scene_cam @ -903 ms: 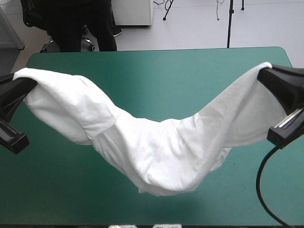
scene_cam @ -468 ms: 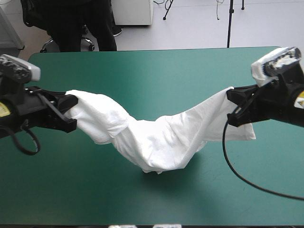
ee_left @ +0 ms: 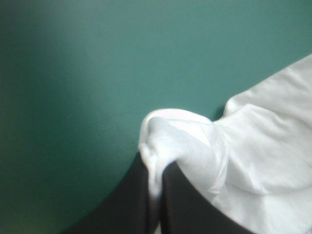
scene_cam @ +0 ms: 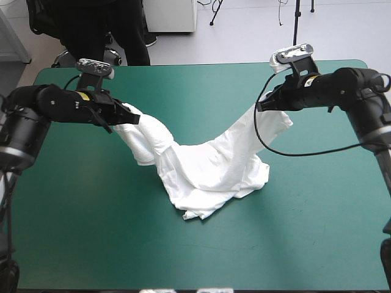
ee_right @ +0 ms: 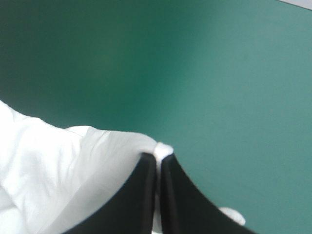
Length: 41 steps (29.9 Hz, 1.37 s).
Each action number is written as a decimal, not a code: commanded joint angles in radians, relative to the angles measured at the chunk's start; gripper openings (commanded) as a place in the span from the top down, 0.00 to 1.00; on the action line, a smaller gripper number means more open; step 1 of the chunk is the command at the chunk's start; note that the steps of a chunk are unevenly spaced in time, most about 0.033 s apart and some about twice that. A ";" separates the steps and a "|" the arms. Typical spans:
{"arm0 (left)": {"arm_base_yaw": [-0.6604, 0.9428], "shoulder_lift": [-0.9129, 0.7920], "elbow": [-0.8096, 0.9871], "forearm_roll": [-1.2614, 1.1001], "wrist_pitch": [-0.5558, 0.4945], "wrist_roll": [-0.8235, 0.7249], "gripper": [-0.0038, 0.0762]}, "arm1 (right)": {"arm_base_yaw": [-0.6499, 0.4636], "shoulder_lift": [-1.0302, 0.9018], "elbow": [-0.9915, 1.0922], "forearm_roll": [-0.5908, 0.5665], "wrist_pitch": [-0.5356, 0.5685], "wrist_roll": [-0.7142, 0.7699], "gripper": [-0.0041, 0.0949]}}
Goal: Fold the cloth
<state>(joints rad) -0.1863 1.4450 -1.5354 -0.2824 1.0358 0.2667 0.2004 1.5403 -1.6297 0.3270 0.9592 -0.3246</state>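
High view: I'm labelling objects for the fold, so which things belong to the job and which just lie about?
Job: T-shirt; left gripper and right gripper, both shut on it.
Just there: table cover, teal-green.

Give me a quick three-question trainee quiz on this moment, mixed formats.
1. True or false: the left gripper and right gripper are each shut on the T-shirt.
2. The T-shirt's sagging middle: A) hangs clear of the table, B) rests on the teal-green cover, C) drapes over the far edge.
3. Short answer: is the T-shirt folded neatly yet?
Key: 1 true; 2 B; 3 no, it is crumpled, strung between the grippers.
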 commanded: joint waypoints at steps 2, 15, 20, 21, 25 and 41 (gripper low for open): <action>-0.002 0.080 -0.021 0.022 -0.100 -0.004 0.96 | 0.000 0.059 -0.023 0.010 -0.120 -0.042 0.98; -0.002 0.288 -0.021 0.100 -0.166 -0.002 0.77 | -0.002 0.213 -0.023 -0.013 -0.191 -0.042 0.72; -0.002 0.295 -0.023 0.110 -0.170 0.020 0.36 | -0.010 0.213 -0.040 -0.040 -0.196 -0.042 0.32; -0.002 0.295 -0.032 0.127 -0.159 0.009 0.29 | -0.013 0.213 -0.054 -0.041 -0.180 -0.042 0.28; -0.002 0.288 -0.086 0.176 -0.045 -0.021 0.22 | -0.039 0.191 -0.127 -0.032 -0.100 -0.034 0.28; -0.035 -0.003 0.092 0.196 0.086 -0.186 0.22 | -0.037 -0.082 -0.158 -0.069 0.256 0.040 0.37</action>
<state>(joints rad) -0.1974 1.4911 -1.4898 -0.0845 1.1599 0.1157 0.1644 1.5373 -1.7538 0.2571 1.2124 -0.3020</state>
